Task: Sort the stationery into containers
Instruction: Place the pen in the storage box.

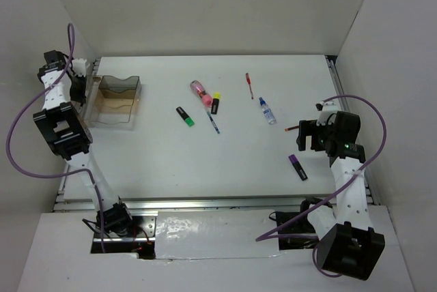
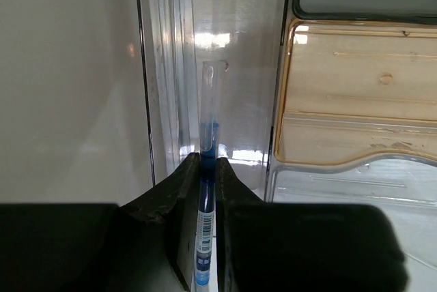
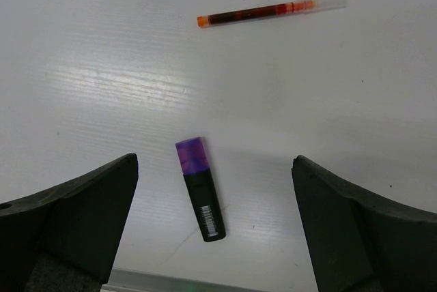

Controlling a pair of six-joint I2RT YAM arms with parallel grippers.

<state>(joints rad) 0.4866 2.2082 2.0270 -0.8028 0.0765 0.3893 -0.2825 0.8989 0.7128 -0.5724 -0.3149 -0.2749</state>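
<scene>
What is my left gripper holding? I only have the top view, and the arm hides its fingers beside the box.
Observer: The left gripper is shut on a thin blue pen, its clear cap pointing forward.
Operator: Is the pen over the box?
Observer: It lies along a narrow clear section of the clear box, beside the tan bottom. I cannot tell whether it is inside.
Operator: And the right?
Observer: The right gripper is open. The purple-ended highlighter lies untouched on the table well below its fingers.
</scene>
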